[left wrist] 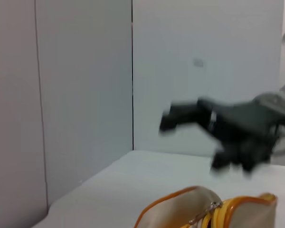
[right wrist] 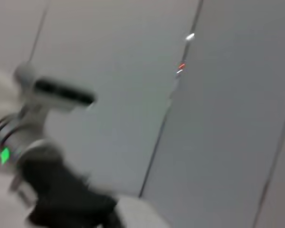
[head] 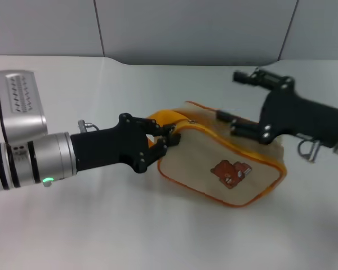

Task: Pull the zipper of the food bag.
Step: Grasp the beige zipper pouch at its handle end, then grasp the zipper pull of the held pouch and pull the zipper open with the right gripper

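The food bag (head: 225,169), beige with a brown bear patch, lies on the white table, and its near end shows in the left wrist view (left wrist: 180,209). The yellow-orange zipper (head: 214,134) runs along its top edge. Its silver pull tab (left wrist: 205,214) shows in the left wrist view. My left gripper (head: 160,139) is shut on the bag's left end, beside the orange loop handle (head: 160,119). My right gripper (head: 231,101) hovers open over the bag's far right top. It also shows in the left wrist view (left wrist: 190,142).
The white table (head: 101,225) extends around the bag, with a grey panelled wall (head: 186,28) behind it. The right wrist view shows only the wall, my left arm (right wrist: 52,190) and some of the table, blurred.
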`<state>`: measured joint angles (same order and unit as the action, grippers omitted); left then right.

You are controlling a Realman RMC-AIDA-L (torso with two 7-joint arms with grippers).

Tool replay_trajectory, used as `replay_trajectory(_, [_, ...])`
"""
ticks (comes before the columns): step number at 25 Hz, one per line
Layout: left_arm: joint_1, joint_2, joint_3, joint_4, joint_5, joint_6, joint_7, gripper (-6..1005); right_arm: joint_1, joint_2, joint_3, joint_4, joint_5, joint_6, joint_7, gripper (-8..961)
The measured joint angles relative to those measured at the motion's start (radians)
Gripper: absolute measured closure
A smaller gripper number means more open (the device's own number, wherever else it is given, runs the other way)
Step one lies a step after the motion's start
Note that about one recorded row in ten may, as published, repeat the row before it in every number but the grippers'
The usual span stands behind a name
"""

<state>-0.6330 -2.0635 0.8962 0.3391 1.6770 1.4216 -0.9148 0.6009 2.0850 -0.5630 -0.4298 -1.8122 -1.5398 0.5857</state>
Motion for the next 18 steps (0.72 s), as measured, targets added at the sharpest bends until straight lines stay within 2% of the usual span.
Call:
replay_trajectory(4, [-0.001,0.005,0.000,0.032,0.003,0.007,-0.020,836,0.004,0.002,-0.049,0.000,0.005,0.022,-0.044,211])
replay_trajectory(9, [-0.004,0.005,0.000,0.037,0.010,0.010,-0.022,851,0.006,0.004,-0.076,0.003,0.006,0.022,-0.091,322])
replay_trajectory(15, [-0.004,0.005,0.003,0.040,0.027,0.014,-0.023,858,0.022,0.006,-0.101,0.003,0.008,0.012,-0.115,564])
replay_trajectory(18, [0.000,0.005,0.003,0.054,0.030,0.016,-0.032,861,0.032,0.007,-0.140,0.005,0.009,0.027,-0.123,585])
